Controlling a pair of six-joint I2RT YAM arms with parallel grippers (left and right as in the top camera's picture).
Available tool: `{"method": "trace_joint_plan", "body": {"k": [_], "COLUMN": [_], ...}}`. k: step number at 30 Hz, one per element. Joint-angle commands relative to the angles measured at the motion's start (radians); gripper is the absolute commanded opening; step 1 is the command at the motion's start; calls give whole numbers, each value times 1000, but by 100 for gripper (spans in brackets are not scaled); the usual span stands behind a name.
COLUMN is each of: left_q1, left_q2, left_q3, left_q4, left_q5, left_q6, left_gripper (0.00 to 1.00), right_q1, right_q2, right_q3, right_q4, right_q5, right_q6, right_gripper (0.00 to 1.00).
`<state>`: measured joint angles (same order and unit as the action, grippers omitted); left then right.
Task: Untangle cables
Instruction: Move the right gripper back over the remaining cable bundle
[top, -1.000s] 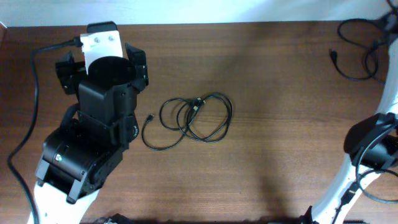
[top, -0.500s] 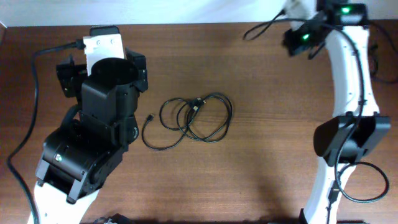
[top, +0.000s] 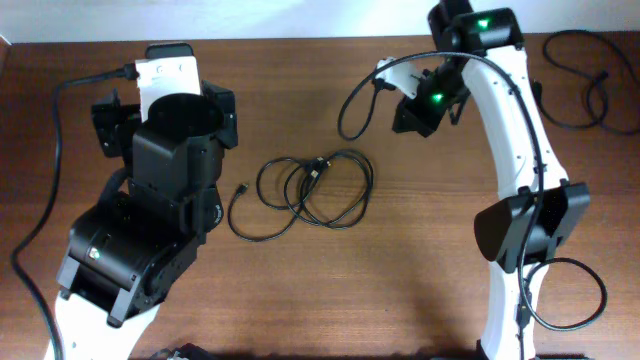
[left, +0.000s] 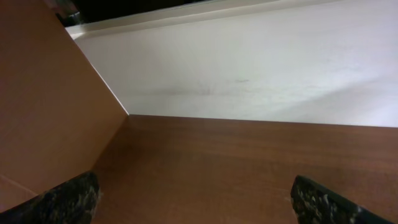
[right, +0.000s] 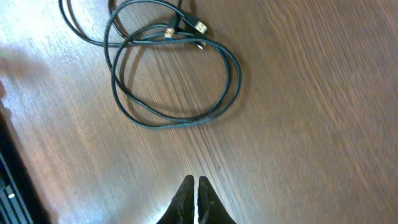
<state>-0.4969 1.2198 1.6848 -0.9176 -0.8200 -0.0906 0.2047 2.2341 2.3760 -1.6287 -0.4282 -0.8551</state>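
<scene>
A tangle of thin black cables (top: 310, 190) lies in overlapping loops at the table's middle, with plugs at its top and a loose end at its left. In the right wrist view the loops (right: 174, 74) lie ahead of the fingers, with a metal plug near the top. My right gripper (right: 196, 190) is shut and empty above bare wood, up and to the right of the tangle in the overhead view (top: 412, 115). My left gripper (left: 196, 208) is open and empty, facing the back wall at the table's far left corner.
The bulky left arm (top: 150, 220) covers the table's left side, close to the tangle's loose end. A black cable of the right arm (top: 352, 105) hangs in a loop above the tangle. More black cable (top: 575, 70) lies at the back right corner.
The right arm has swung in from the far right, moving left and forward over the table towards the tangle. The left arm and the cables have not moved.
</scene>
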Motion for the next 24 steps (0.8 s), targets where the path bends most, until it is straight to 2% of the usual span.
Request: {"method": "trace_joint_plan", "body": {"k": [1, 3, 4, 5, 7, 15, 24], "left_q1": [5, 5, 5, 5, 5, 5, 5], "left_q2": [-2, -2, -2, -2, -2, -2, -2], "left_q3": [7, 7, 7, 7, 7, 7, 7], "left_q4": [-2, -2, -2, -2, -2, -9, -16], "left_q5": [-8, -8, -8, -8, -8, -8, -8], "left_q6": [16, 16, 16, 16, 16, 16, 16], "left_gripper": [99, 99, 99, 99, 99, 99, 99], "right_q1": [37, 51, 57, 59, 63, 63, 64], "right_q2": [27, 41, 46, 55, 67, 141, 209], "right_q3": [-4, -4, -4, -4, -5, -10, -56], "right_q4": [26, 47, 59, 80, 116, 306, 244], "right_q5": [-32, -32, -32, -32, -32, -2, -2], "right_q6": [-27, -20, -5, 25, 75, 315, 337], "right_gripper": [8, 30, 45, 67, 78, 78, 77]}}
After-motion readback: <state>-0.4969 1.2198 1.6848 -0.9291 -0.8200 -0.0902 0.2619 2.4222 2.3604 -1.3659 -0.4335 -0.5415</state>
